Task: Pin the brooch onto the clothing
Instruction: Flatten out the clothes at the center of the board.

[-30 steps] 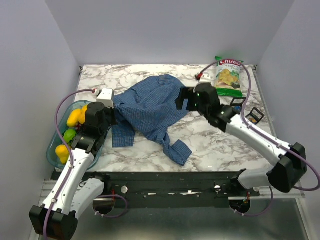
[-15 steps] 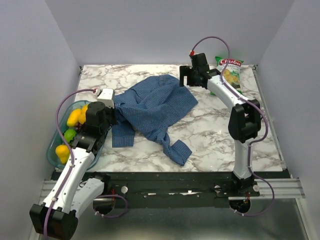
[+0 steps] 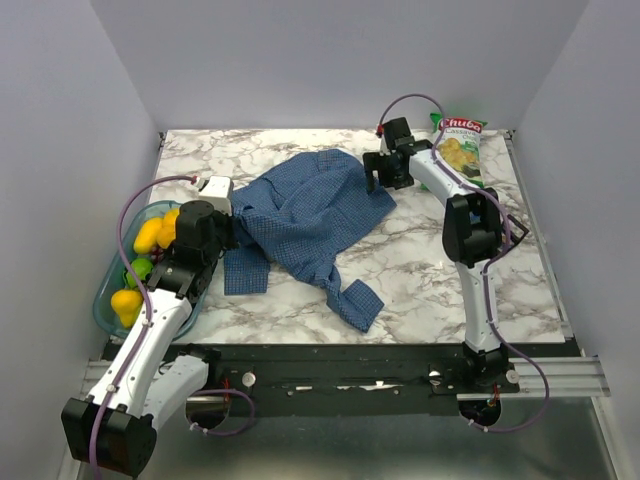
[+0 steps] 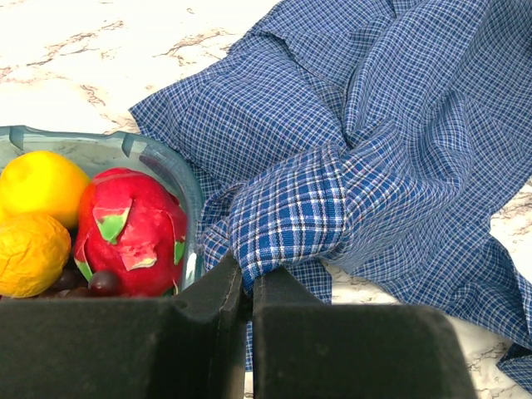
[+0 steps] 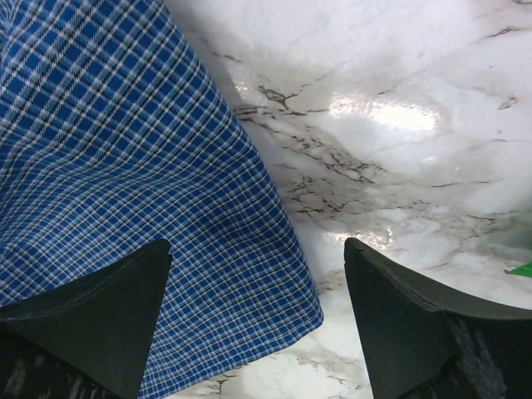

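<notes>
The clothing (image 3: 305, 215) is a blue checked shirt lying crumpled on the marble table; it also fills the left wrist view (image 4: 399, 125). My left gripper (image 3: 228, 226) is shut on a bunched fold at the shirt's left edge, and the cloth is pinched between the black fingers (image 4: 248, 278). My right gripper (image 3: 378, 172) hovers open over the shirt's far right edge, its fingers spread wide (image 5: 258, 249) above a corner of the fabric (image 5: 125, 166) and bare marble. The brooch is out of view.
A clear blue-green bowl (image 3: 105, 300) of fruit stands at the table's left edge, right beside my left gripper; its rim (image 4: 170, 162) holds a dragon fruit (image 4: 129, 229) and a lemon (image 4: 41, 183). A green chips bag (image 3: 458, 150) lies at the back right.
The right arm has swung from the table's middle to the back, then moved down to the shirt's far right edge, staying open. The left gripper keeps its hold and has barely shifted.
</notes>
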Controlling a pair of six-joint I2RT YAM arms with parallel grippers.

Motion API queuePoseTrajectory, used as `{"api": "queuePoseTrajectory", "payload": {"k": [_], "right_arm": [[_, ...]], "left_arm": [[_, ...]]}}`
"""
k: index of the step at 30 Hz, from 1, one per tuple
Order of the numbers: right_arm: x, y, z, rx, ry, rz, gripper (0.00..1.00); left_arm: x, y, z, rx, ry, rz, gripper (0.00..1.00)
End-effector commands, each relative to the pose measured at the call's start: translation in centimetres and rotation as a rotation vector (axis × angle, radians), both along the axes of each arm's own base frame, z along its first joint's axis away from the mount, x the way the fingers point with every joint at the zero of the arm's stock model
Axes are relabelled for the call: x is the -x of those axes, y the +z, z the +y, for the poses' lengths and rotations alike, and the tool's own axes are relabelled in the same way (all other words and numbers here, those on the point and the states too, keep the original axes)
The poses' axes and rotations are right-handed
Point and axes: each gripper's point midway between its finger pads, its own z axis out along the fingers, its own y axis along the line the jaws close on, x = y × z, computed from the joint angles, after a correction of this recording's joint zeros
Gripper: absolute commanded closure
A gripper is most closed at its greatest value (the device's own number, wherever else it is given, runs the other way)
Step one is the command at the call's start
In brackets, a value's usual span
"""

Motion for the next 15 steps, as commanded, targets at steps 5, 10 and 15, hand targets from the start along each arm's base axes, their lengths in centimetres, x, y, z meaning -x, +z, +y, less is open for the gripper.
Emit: {"api": "queuePoseTrajectory", "payload": {"k": [5, 10, 15], "right_arm": [[0.1, -1.8, 0.6, 0.012, 0.062, 0.05, 0.14], [0.5, -2.9, 0.9, 0.007, 0.075, 0.078, 0.25], [0.6, -3.3, 0.7, 0.014, 0.078, 0.087, 0.4]], "left_arm": [[-0.2, 0.6, -0.4, 0.014, -0.018, -0.03, 1.0], [-0.2, 0.5, -0.3, 0.012, -0.015, -0.027, 1.0], [-0.2, 0.5, -0.2, 0.007, -0.012, -0.026, 1.0]]}}
